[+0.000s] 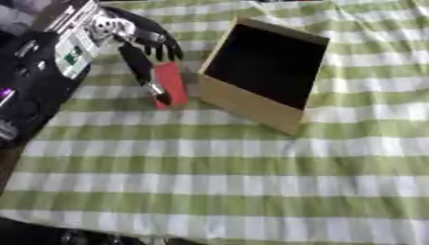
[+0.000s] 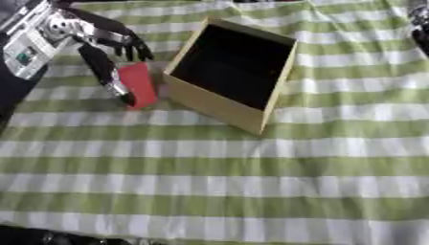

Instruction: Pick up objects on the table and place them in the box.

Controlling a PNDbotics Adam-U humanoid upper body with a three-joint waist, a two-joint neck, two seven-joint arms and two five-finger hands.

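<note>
The tan cardboard box (image 2: pixel 231 72) stands open on the table, its dark inside showing nothing in it. Just to its left a red block (image 1: pixel 171 84) stands on the cloth, with the left hand (image 1: pixel 138 45) reaching down over it: the thumb lies along the block's left face, the fingers are curled above its top edge, though whether they grip it cannot be made out. A green-and-white checked tablecloth (image 1: pixel 218 177) covers the table.
</note>
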